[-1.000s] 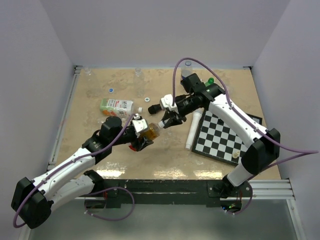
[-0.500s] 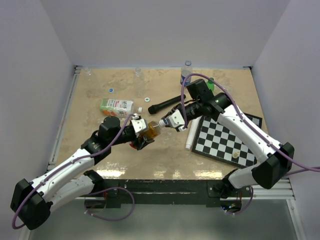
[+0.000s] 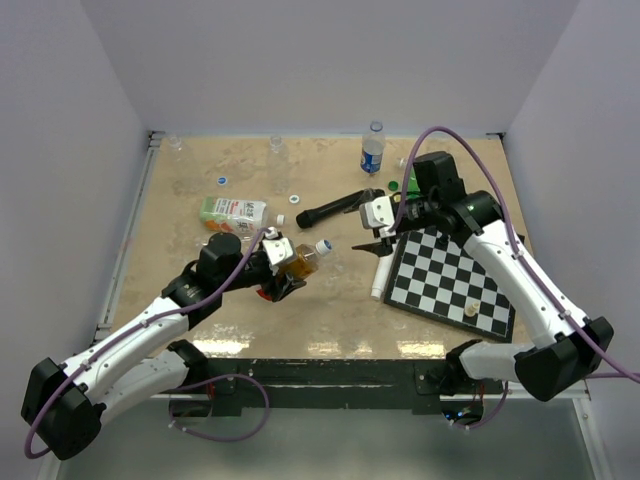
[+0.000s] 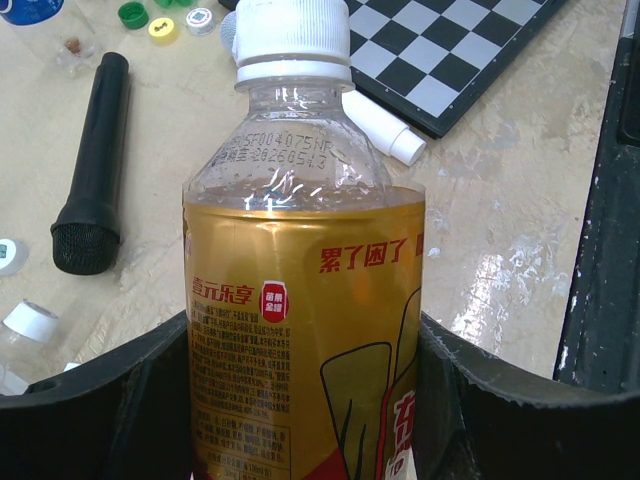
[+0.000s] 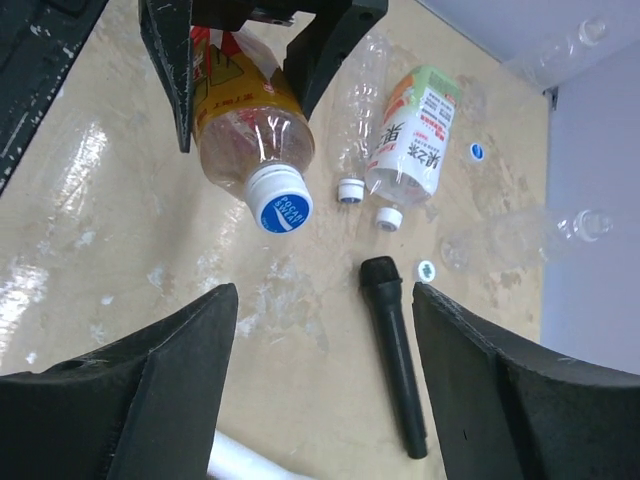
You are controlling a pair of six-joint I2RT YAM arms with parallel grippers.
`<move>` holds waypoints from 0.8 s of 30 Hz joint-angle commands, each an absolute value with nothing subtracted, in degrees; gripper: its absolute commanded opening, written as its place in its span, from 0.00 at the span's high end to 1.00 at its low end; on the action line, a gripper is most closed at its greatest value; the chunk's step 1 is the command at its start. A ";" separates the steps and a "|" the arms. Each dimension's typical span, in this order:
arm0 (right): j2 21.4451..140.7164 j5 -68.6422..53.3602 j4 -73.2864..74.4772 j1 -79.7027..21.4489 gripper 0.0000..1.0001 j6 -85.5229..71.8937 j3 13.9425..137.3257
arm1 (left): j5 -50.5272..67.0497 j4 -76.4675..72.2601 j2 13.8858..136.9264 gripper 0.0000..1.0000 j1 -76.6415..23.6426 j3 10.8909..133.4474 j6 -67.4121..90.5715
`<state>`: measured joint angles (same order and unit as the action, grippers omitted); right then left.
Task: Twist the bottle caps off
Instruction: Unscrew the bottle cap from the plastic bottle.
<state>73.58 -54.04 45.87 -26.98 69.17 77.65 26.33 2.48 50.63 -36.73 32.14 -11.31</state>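
My left gripper is shut on the amber bottle with the red-yellow label, held lying over above the table. In the left wrist view the bottle fills the space between the black fingers, and its white cap sits on the neck. My right gripper stands open a short way right of that cap, touching nothing. From the right wrist the blue-topped cap faces the camera beyond the open gripper.
A black microphone lies behind the right gripper, a white tube beside the chessboard. A green-label bottle and a clear one lie at the left. A blue-label bottle stands at the back. Loose caps are scattered.
My right gripper was shut at the amber bottle's cap; it has opened and drawn back to the right. The cap stays on the bottle. The left arm has not moved.
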 commanded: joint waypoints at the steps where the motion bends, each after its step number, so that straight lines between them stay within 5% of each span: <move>1: 71.19 -55.99 45.88 -25.49 0.26 60.84 75.50 | 26.10 1.41 50.45 1.00 -36.39 32.78 -10.81; 13: 70.40 -60.03 44.49 -24.87 0.27 45.72 74.18 | 26.19 1.23 50.54 1.00 -36.47 32.87 -10.81; 24: 71.72 -57.75 27.26 -24.87 0.26 9.62 71.90 | 26.10 1.32 50.71 1.00 -36.39 32.96 -10.72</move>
